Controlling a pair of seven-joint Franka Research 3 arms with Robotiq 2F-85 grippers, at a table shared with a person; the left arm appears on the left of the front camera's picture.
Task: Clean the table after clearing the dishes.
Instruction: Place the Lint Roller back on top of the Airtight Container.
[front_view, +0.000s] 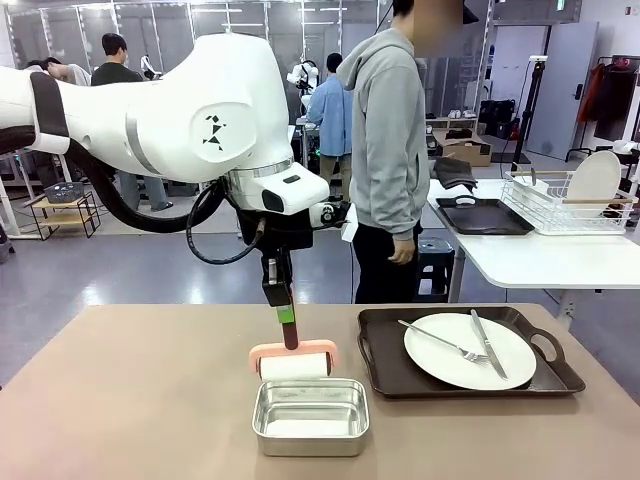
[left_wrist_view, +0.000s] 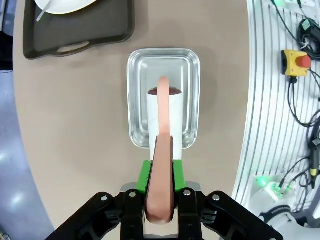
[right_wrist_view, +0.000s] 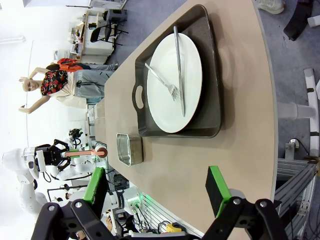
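Left tool (front_view: 288, 316) is clenched on the roller (front_view: 293, 364) by its pink handle, lifted just above the pan (front_view: 310, 416), likely its holder. Right tool (right_wrist_view: 156, 185) is released and empty. The tray (front_view: 382, 372) with the plate (front_view: 440, 371) sits on the counter (front_view: 130, 400), right side, so clearing looks unfinished.

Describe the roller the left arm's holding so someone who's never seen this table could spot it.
On the big beige table, look left of the dark tray with the white plate, to the small steel pan. Over it hangs the roller, held by the left gripper, jaws shut on its handle. It's the only pink-handled thing there, with a white cylinder at the bottom.
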